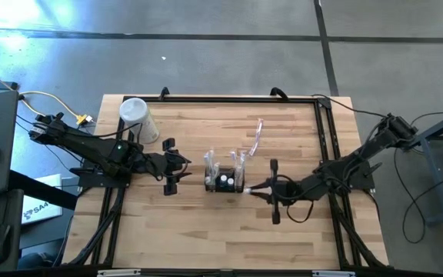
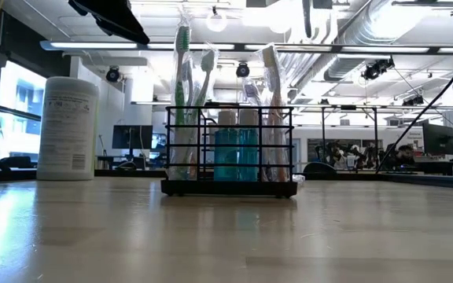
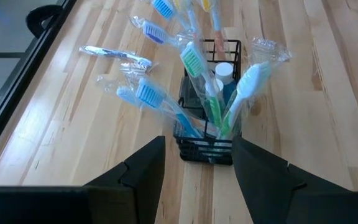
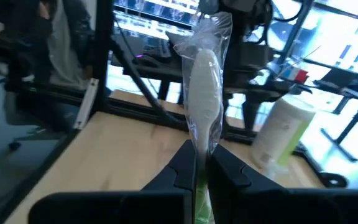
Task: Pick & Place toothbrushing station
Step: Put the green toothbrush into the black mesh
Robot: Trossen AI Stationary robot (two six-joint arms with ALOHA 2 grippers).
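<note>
Lacking readable print: white canister [image 2: 68, 128] label

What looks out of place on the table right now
One wrapped toothbrush lies loose on the wood behind the black caddy, while the others stand inside it. The right gripper is shut on another wrapped toothbrush. The left gripper is open, facing the caddy.

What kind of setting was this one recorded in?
Probably an open lab or workshop: exposed ceiling ducts and strip lights, monitors on benches behind, and a black-framed wooden table on bare concrete.
</note>
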